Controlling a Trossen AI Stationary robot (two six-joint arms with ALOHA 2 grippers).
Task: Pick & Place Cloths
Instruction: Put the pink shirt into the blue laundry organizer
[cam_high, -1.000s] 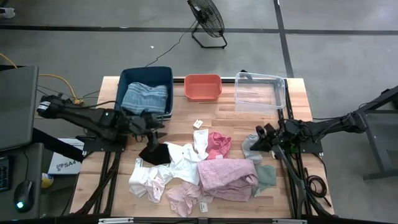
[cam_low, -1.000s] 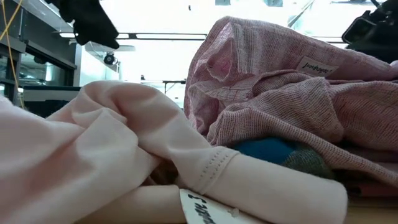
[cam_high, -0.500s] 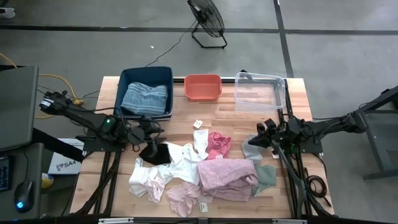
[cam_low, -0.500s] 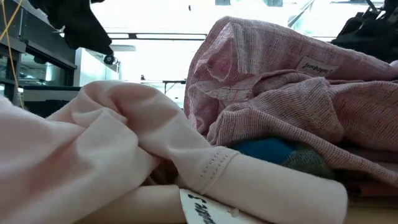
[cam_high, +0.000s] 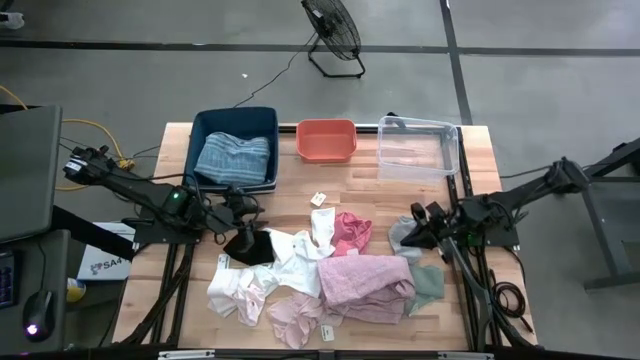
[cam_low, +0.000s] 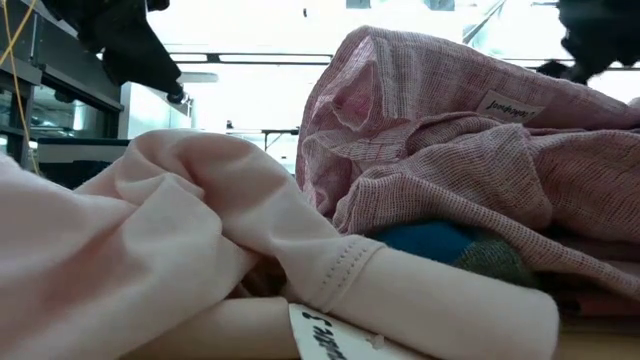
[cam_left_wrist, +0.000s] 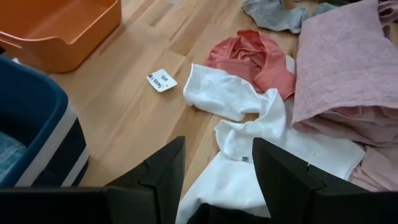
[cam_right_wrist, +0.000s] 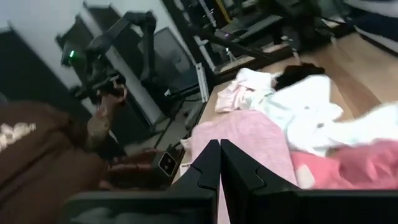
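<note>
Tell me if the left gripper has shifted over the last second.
No. In the high view the left gripper has stayed about where it was, and still hangs over the black cloth.

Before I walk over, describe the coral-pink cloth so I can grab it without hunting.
Start at the orange bin at the table's far edge, between the blue bin and the clear bin. Come straight toward the near edge to the pile of cloths; the coral-pink cloth lies at the pile's top, beside a white cloth. It is the pile's only saturated pink; the rest are pale.
</note>
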